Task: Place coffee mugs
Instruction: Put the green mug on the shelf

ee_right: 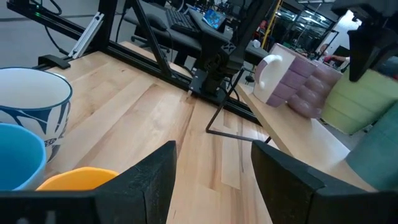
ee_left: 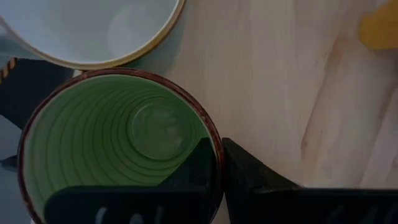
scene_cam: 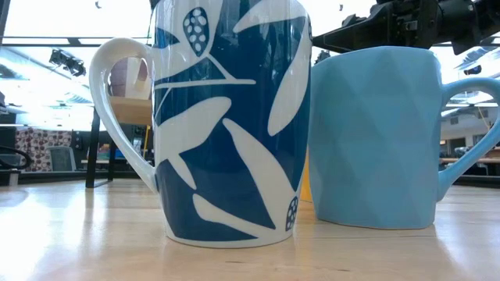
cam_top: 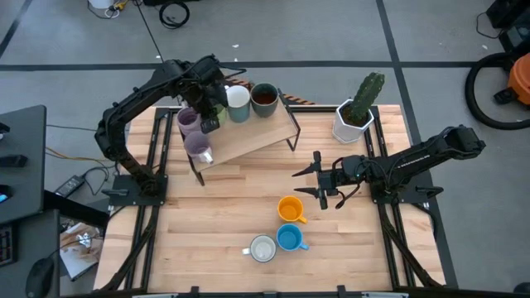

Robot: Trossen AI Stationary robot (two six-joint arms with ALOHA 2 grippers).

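Note:
A green mug [ee_left: 118, 137] with a dark red rim stands upright among the coffee mugs on the raised wooden shelf [cam_top: 257, 136] at the far left, and my left gripper [cam_top: 211, 112] is shut on it from above. Beside it are two purple mugs [cam_top: 192, 132], a white-lined mug [cam_top: 238, 99] and a dark brown mug [cam_top: 264, 98]. On the table near the front stand an orange mug [cam_top: 290, 209], a blue mug [cam_top: 289, 238] and a white mug [cam_top: 262, 248]. My right gripper [cam_top: 310, 180] hovers open at mid-table, pointing level toward the shelf. My left gripper pinches the green mug's wall at the rim [ee_left: 214, 134], one finger [ee_left: 199, 165] inside the mug and one [ee_left: 249, 171] outside. The fingers come from above, pointing steeply down. The mug stays upright; whether its base rests on the shelf I cannot tell.
A white faceted pot with a cactus [cam_top: 358, 112] stands at the far right of the table. The shelf's black wire legs [ee_right: 217, 118] reach down to the tabletop. Bare wood lies between the shelf and the three front mugs. In the low view, the leaf-patterned mug [scene_cam: 230, 117] and the light blue one [scene_cam: 375, 136] fill the foreground.

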